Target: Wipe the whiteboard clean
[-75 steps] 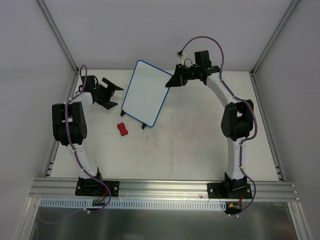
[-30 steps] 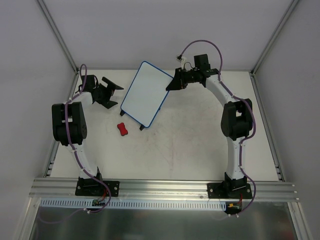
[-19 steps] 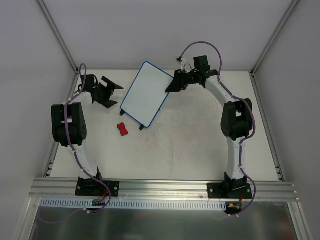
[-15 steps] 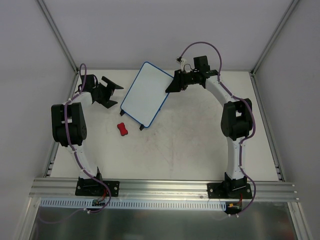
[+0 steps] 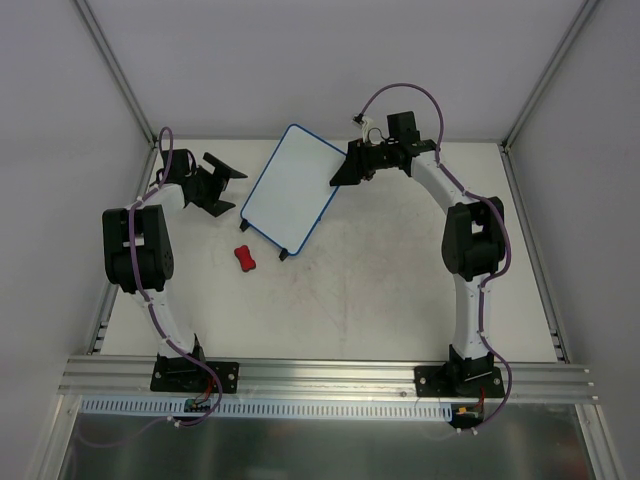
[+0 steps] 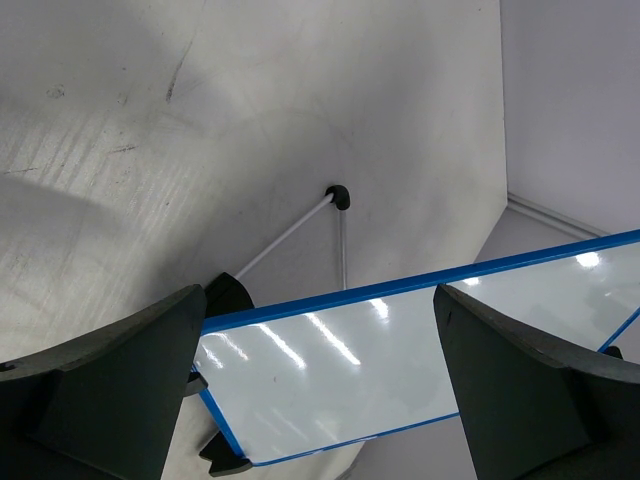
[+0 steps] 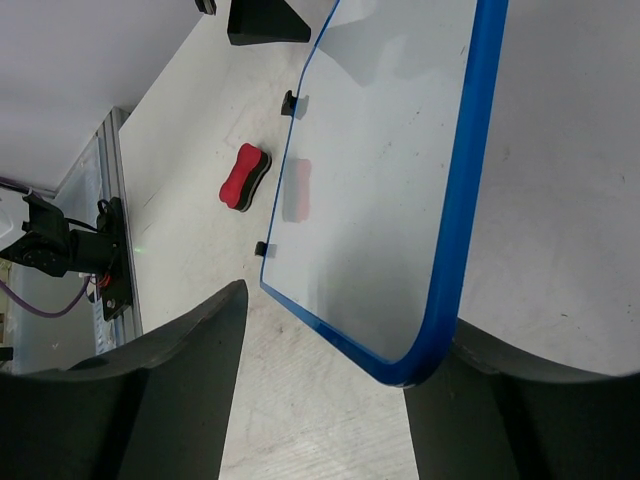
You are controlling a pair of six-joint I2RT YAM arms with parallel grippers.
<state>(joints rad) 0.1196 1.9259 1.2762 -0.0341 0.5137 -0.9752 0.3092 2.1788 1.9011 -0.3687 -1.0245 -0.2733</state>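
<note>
The whiteboard (image 5: 292, 185), blue-framed with a clean white face, stands tilted on its black feet at the back middle of the table. My right gripper (image 5: 343, 168) is at the board's right corner, open. In the right wrist view the whiteboard (image 7: 390, 150) has its rounded corner beside one finger (image 7: 520, 400), and the other finger (image 7: 170, 380) stands well off it. My left gripper (image 5: 225, 190) is open just left of the board. Its wrist view looks between the fingers at the whiteboard (image 6: 340, 360). The red eraser (image 5: 244, 259) lies on the table near the board's lower left foot.
The eraser (image 7: 245, 177) lies loose in front of the board, and its red reflection shows in the board's face. Enclosure walls and metal posts stand close behind the board and at both sides. The aluminium rail (image 5: 320, 375) with the arm bases runs along the near edge.
The right gripper's jaws have spread apart and let go of the board's corner. The board, turned slightly clockwise over the earlier frames, now stands still. The left arm has not moved.
</note>
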